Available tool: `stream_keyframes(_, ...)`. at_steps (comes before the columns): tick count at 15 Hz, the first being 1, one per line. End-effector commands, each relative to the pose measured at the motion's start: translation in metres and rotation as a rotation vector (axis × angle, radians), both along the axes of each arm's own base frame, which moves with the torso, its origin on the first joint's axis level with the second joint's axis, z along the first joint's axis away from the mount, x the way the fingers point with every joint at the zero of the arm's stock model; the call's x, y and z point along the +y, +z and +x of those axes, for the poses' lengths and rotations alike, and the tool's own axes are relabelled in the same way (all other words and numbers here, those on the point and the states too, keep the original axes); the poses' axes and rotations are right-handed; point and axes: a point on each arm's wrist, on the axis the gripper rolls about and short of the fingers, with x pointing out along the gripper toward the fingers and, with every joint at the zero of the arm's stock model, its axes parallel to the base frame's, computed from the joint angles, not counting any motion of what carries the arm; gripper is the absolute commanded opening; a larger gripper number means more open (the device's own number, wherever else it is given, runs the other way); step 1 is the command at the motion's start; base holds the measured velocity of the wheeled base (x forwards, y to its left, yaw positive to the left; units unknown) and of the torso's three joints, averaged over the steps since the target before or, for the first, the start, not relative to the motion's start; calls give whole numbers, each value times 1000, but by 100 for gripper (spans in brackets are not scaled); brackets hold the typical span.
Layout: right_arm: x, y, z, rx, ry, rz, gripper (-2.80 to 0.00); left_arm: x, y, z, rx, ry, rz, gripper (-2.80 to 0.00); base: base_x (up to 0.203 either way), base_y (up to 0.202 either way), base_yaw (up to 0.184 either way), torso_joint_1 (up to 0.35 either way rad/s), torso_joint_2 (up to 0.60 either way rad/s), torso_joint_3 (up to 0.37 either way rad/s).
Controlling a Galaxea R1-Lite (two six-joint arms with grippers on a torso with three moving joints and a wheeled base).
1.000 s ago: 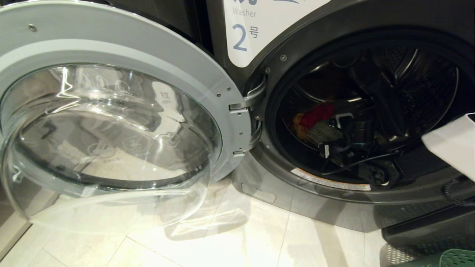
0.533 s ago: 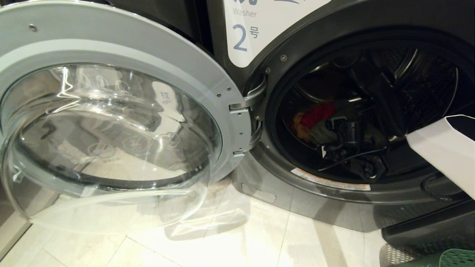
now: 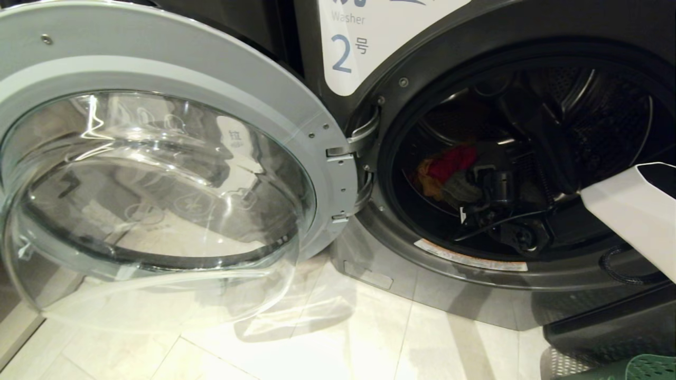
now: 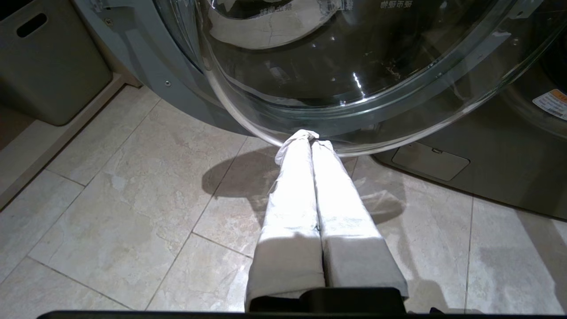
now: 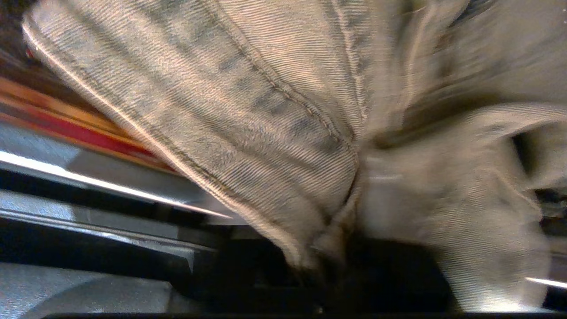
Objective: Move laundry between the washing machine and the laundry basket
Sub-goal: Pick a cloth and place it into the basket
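The right claw (image 3: pixel 460 191) is sitting deep inside the drum of the washing machine (image 3: pixel 422 274), whose door (image 3: pixel 174 58) is hanging wide open at nine o'clock of the drum mouth. The red garment (image 3: pixel 451 160) is lying just off the claw's tips at about eleven o'clock in the head view, bunched along a line from eight to two o'clock, with the yellow-orange garment (image 3: pixel 424 178) tucked against it at nine o'clock. I cannot tell whether the cloth-wrapped fingers are pinching any fabric (the wrist camera is showing mostly a khaki garment at the fingers). The left claw (image 4: pixel 310 139) is hanging with its fingers pressed together over the floor below the door glass, far from the load. The laundry basket (image 3: pixel 647 367) is waiting at five o'clock of the machine.
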Motion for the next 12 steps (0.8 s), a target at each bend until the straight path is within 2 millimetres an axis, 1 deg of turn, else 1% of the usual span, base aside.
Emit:
stream_keyframes(1,0,13,-4,-31,0,3,-280,0,-11,3,40,1,0,-280,0,0,0,0,0,0)
stream_keyframes(4,3,33,-18,-70,7,23,-280,0,-11,3,40,1,0,-280,0,0,0,0,0,0)
stream_keyframes(5,6,36,-26,-73,14,29,-280,0,-11,3,40,1,0,-280,0,0,0,0,0,0)
stream_keyframes(7,12,35,-48,-86,35,45,-280,0,-11,3,40,1,0,-280,0,0,0,0,0,0)
stream_keyframes(9,20,37,-78,-128,73,62,-280,0,-11,3,40,1,0,-280,0,0,0,0,0,0)
stream_keyframes(11,24,42,-117,-179,122,79,-280,0,-11,3,40,1,0,-280,0,0,0,0,0,0)
stream_keyframes(12,24,48,-142,-207,149,87,-280,0,-11,3,40,1,-1,-280,0,0,0,0,0,0)
